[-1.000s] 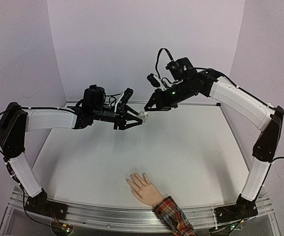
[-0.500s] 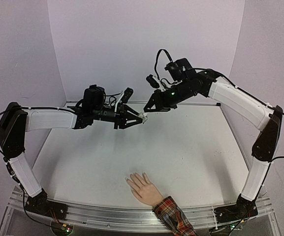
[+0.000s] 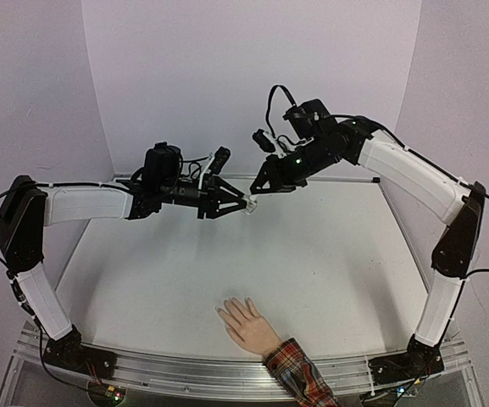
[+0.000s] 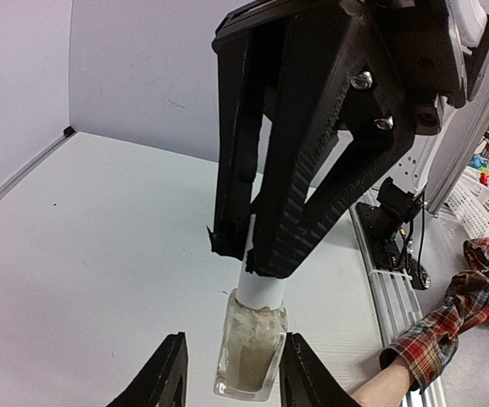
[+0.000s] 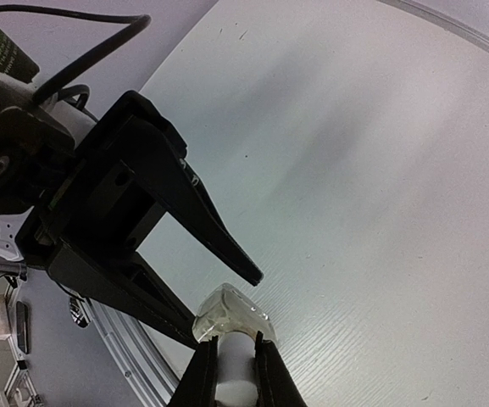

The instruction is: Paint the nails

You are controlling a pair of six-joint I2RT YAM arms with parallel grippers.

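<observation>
Mannequin hand (image 3: 246, 326), plaid cuff (image 3: 299, 373): palm down at near edge of table (image 3: 329, 254), long axis diagonal, nails (image 3: 225, 312) pointing far-left, well apart from both jaws. Farther, in mid-air: left gripper (image 3: 242, 204) open around polish bottle (image 4: 248, 352); right gripper (image 3: 258, 190) clamped on its white cap (image 5: 230, 381)

arms: 2, left arm (image 3: 83, 205), right arm (image 3: 405, 174) | claws: 2, left claw (image 3: 241, 204), right claw (image 3: 258, 190) | polish bottle (image 4: 248, 352): 1 | mannequin hand (image 3: 244, 324): 1 | plaid cuff (image 3: 299, 373): 1 | counter (image 3: 329, 263): 1
</observation>
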